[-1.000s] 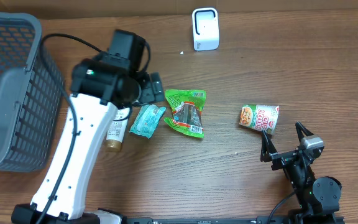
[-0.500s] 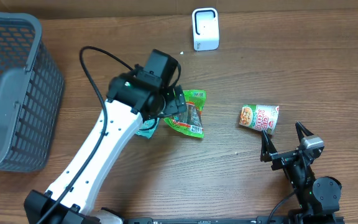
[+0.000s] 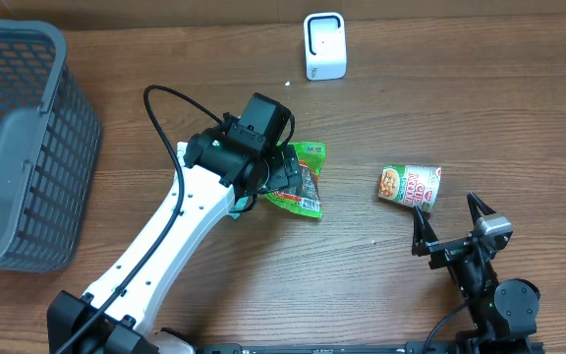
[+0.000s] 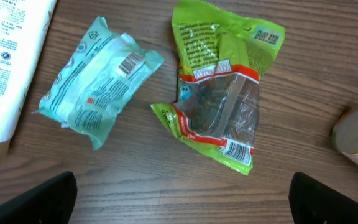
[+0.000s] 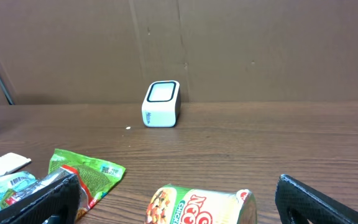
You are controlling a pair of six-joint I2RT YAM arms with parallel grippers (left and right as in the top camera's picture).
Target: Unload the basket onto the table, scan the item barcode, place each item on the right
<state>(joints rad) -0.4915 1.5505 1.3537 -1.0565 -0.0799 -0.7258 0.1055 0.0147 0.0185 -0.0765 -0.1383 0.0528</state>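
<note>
From overhead, my left gripper (image 3: 285, 175) hovered wide open over the green packet (image 3: 309, 153), mid-table and well apart from the scanner (image 3: 324, 44). The right gripper (image 3: 447, 208) sat open and empty near the cup (image 3: 411, 187). The left wrist view showed the barcode (image 4: 237, 149) at the packet's lower corner, so I judged it best to pinch the opposite edge. In the right wrist view the scanner's window looked to face up.

Dark brown wood-grain table (image 3: 529, 118), matte surface under even, diffuse light, plain brown cardboard panel (image 5: 260, 50) standing upright along its far edge, vertical seams visible in the panel
</note>
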